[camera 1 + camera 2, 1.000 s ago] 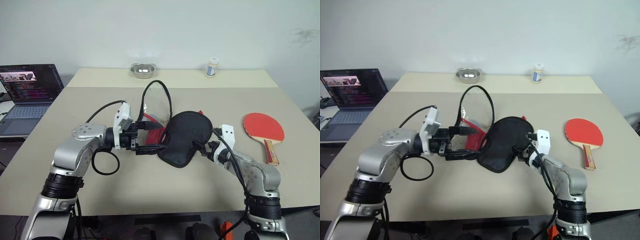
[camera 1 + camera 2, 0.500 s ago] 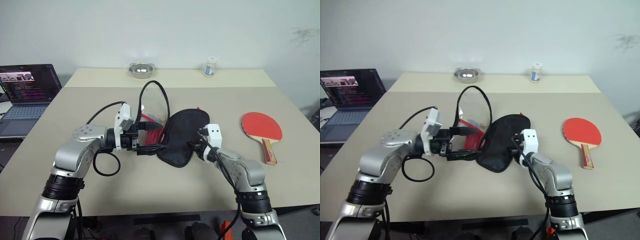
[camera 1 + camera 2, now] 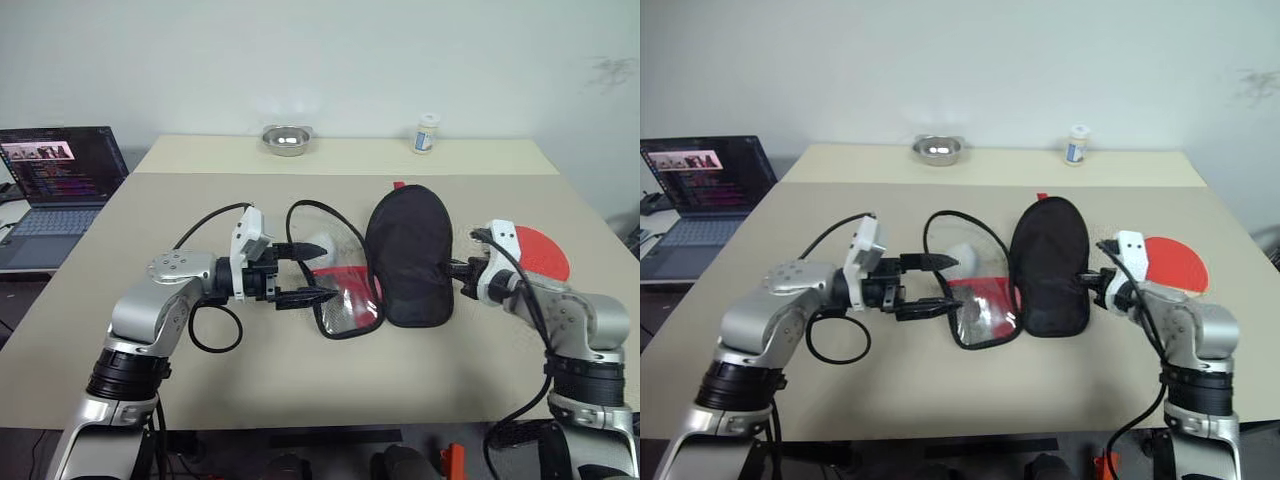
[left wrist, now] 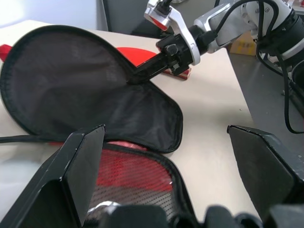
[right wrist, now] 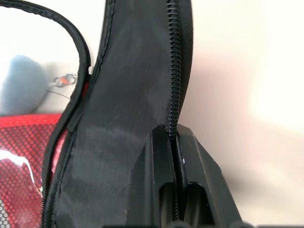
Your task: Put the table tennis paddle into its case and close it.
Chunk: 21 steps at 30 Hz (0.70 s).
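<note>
The case lies spread open mid-table: its black flap [image 3: 410, 255] is turned over to the right, and its red mesh half [image 3: 345, 300] lies flat to the left. My right gripper [image 3: 452, 268] is shut on the flap's zip edge [image 5: 173, 71]. My left gripper [image 3: 310, 271] is open and level, its two fingers straddling the left end of the red mesh half [image 4: 128, 176]. The table tennis paddle [image 3: 545, 250] lies red face up at the right, partly hidden behind my right hand.
An open laptop [image 3: 60, 175] sits on a side surface at the left. A steel bowl [image 3: 285, 140] and a small white bottle [image 3: 427, 133] stand on the far table section. The table's right edge runs just past the paddle.
My right gripper has shut on the black flap's edge and swung right and slightly up, folding the flap over so the case lies open. The left gripper has stayed put.
</note>
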Motion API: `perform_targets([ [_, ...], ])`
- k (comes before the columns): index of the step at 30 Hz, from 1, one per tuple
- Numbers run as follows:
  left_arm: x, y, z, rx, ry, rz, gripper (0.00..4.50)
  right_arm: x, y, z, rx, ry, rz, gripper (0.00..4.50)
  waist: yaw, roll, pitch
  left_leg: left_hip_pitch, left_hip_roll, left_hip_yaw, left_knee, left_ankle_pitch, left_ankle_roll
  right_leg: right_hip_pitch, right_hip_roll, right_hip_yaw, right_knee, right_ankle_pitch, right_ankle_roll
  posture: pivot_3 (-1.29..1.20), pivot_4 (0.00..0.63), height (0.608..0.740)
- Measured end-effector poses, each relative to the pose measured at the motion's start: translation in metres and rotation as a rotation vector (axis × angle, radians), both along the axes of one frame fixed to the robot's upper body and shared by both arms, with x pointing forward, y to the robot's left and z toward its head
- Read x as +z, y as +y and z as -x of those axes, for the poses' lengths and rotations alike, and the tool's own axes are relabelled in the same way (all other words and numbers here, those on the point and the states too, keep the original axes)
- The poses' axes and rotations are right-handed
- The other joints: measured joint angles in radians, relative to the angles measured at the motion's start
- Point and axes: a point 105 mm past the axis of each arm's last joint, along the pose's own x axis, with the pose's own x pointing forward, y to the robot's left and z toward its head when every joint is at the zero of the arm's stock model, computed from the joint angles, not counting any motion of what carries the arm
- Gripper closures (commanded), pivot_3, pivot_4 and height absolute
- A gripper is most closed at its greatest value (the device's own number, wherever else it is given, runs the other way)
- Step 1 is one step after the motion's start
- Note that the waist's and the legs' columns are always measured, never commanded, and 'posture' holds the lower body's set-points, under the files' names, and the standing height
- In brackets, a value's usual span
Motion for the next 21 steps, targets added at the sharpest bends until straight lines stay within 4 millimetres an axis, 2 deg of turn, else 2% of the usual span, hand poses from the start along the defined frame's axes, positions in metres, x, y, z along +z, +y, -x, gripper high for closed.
perform_targets([
  [4, 0.000, -0.002, 0.000, -0.011, 0.000, 0.002, 0.00, -0.008, -0.006, 0.006, -0.016, 0.047, -0.025, 4.48, -0.001, 0.000, 0.000, 0.000, 0.000, 0.000, 0.000, 0.000, 0.000, 0.000, 0.000, 0.000, 0.000, 0.000, 0.000, 0.00, 0.150, 0.740],
  [8, 0.002, -0.005, 0.002, -0.036, -0.004, -0.002, 0.00, -0.009, -0.011, 0.007, -0.031, 0.055, -0.032, 4.48, -0.001, 0.000, 0.000, 0.000, 0.000, 0.000, 0.000, 0.000, 0.000, 0.000, 0.000, 0.000, 0.000, 0.000, 0.000, 0.00, 0.150, 0.740],
  [14, 0.003, -0.008, 0.002, -0.050, -0.020, 0.001, 0.00, -0.021, -0.024, 0.005, -0.066, 0.108, -0.036, 4.48, -0.001, 0.000, 0.000, 0.000, -0.001, 0.000, 0.000, 0.000, 0.000, 0.000, 0.000, 0.000, 0.000, 0.000, 0.000, 0.00, 0.150, 0.740],
  [17, 0.001, -0.010, 0.003, -0.061, -0.017, -0.007, 0.00, -0.024, -0.027, 0.003, -0.081, 0.111, -0.039, 3.79, -0.001, 0.000, 0.000, 0.000, -0.001, 0.000, 0.000, 0.000, 0.000, 0.000, 0.000, 0.000, 0.000, 0.000, 0.000, 0.00, 0.150, 0.740],
  [21, 0.000, -0.010, 0.003, -0.069, -0.026, -0.018, 0.00, -0.022, -0.034, 0.002, -0.104, 0.093, -0.020, 2.44, -0.001, 0.000, 0.000, 0.000, -0.001, 0.000, 0.000, 0.000, 0.000, 0.000, 0.000, 0.000, 0.000, 0.000, 0.000, 0.00, 0.150, 0.740],
])
